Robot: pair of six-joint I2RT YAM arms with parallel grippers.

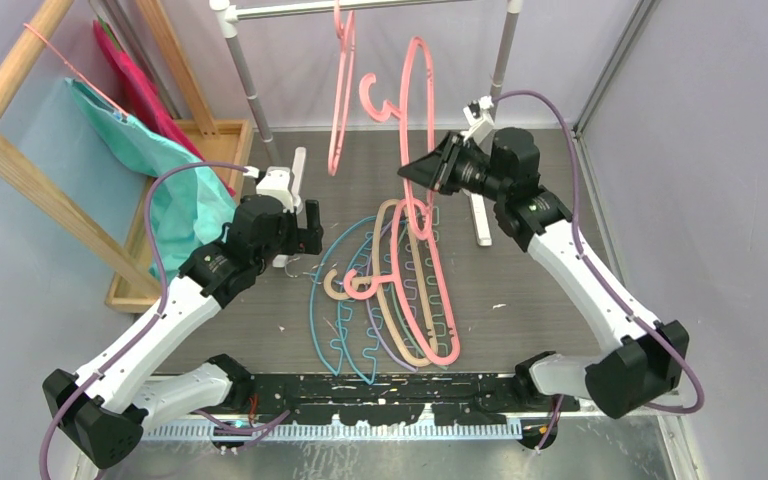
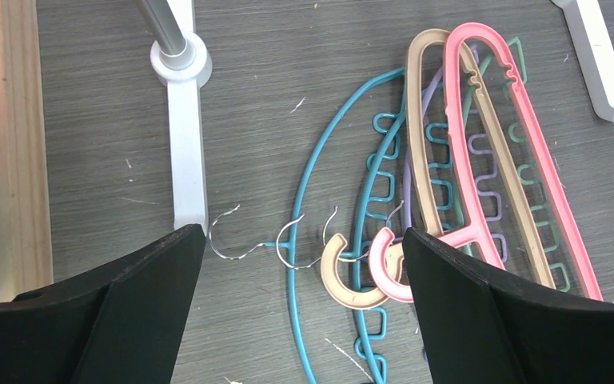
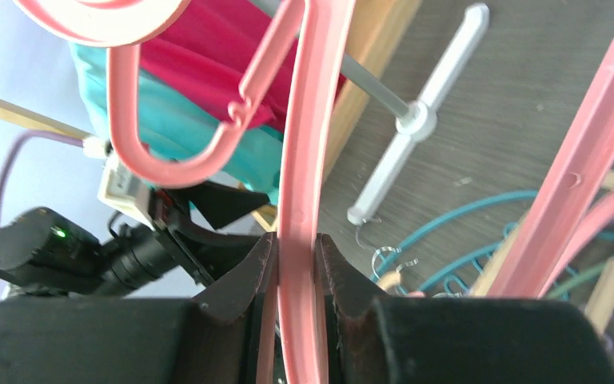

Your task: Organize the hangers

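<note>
My right gripper [image 1: 412, 172] is shut on the bar of a thick pink hanger [image 1: 422, 90] and holds it upright in the air below the garment rail [image 1: 360, 8]. The right wrist view shows the jaws [image 3: 296, 248] pinching that pink bar [image 3: 302, 144]. Another pink hanger [image 1: 343, 100] hangs on the rail. A pile of hangers lies on the table: pink [image 1: 438, 295], beige [image 1: 392, 300], blue [image 1: 318, 300], with teal and purple ones beneath. My left gripper [image 1: 300, 238] is open and empty, hovering [image 2: 304, 232] over the beige hook [image 2: 344, 284] and pink hook [image 2: 385, 268].
The rail's white feet lie on the table at the left [image 2: 185, 152] and right [image 1: 481, 220]. A wooden frame rack [image 1: 20, 150] with teal [image 1: 175, 190] and magenta [image 1: 135, 80] cloth stands at the far left. Purple walls close in the sides.
</note>
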